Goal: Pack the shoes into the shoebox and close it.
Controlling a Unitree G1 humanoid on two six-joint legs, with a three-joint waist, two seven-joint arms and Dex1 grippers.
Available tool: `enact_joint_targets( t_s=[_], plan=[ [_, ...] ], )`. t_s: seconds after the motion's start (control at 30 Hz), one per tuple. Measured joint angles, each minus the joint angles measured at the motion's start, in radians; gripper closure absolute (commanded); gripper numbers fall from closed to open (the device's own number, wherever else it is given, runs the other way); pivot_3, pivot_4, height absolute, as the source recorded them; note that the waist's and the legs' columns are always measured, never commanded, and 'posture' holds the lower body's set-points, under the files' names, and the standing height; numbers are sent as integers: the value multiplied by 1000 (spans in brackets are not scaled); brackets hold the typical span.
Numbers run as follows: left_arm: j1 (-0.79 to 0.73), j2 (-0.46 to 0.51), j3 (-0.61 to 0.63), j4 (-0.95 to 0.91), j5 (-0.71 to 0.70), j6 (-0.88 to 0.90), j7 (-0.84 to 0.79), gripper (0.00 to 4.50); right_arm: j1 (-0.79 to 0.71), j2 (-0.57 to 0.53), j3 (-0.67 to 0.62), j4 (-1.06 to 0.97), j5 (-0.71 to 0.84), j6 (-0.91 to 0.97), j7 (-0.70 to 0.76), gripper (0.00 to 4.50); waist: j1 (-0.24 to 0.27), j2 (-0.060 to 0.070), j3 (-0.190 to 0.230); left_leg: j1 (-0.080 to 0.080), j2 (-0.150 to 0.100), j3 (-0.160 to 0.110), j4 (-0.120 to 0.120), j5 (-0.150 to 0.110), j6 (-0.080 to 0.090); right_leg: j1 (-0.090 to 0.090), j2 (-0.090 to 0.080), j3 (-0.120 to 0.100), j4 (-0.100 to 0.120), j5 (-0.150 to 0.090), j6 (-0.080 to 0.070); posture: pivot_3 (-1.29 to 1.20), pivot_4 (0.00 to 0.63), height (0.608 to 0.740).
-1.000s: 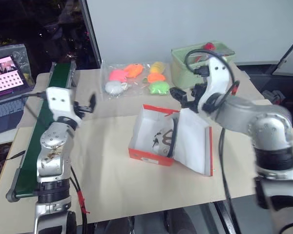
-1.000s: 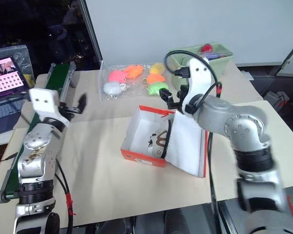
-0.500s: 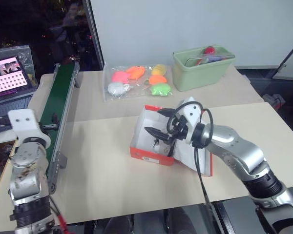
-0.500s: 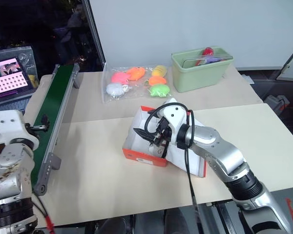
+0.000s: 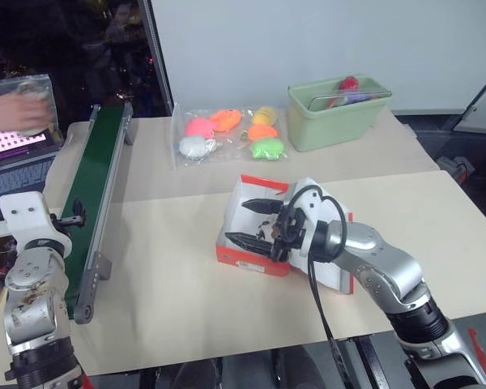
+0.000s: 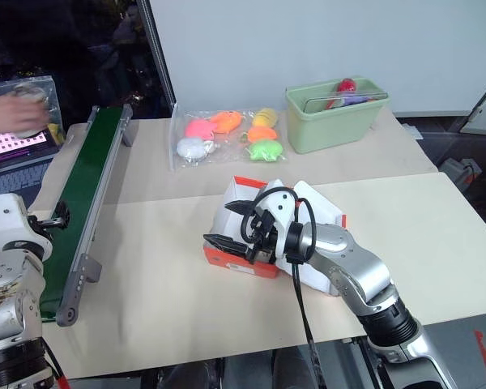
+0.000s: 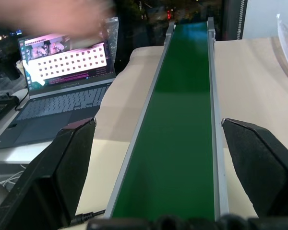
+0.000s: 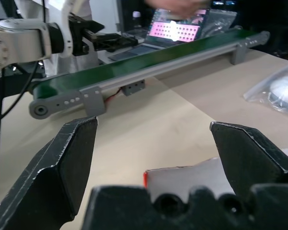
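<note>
On the beige table (image 5: 178,275), bare room lay around the shoebox (image 5: 245,253) mid-table. The right gripper (image 5: 257,223) hung spread over it; the left gripper (image 7: 158,143) gaped above the green conveyor (image 5: 95,182).

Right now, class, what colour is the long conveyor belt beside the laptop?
Dark green, framed by grey rails; the conveyor belt shows best in the left wrist view.

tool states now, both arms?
Left tool: open, empty, over the green conveyor.
Right tool: open, empty, over the shoebox.
</note>
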Motion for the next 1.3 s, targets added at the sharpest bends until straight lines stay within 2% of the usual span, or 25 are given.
enact_joint_targets(
  t_s=[0.37, 0.83, 1.3],
  plan=[
    [-35, -11, -41, 26, -2, 0, 6, 0, 24, -41, 26, -22, -51, 4, 181, 35, 1, 0, 0, 0, 0, 0, 0, 0, 0, 0, 0, 0, 0, 0, 0, 0, 150, 740],
    [-30, -4, -48, 40, -51, 156, -9, 0, 27, -22, -3, -47, -16, 105, 190, 35, 1, 0, 0, 1, 0, 0, 0, 0, 0, 0, 0, 0, 0, 0, 0, 0, 150, 740],
    [-72, 30, -46, 66, -51, 172, -3, 0, 26, 4, -20, -36, -25, 120, 187, 35, 1, 0, 0, 1, 0, 0, 0, 0, -1, 0, 0, 0, 0, 0, 0, 0, 150, 740]
  ],
)
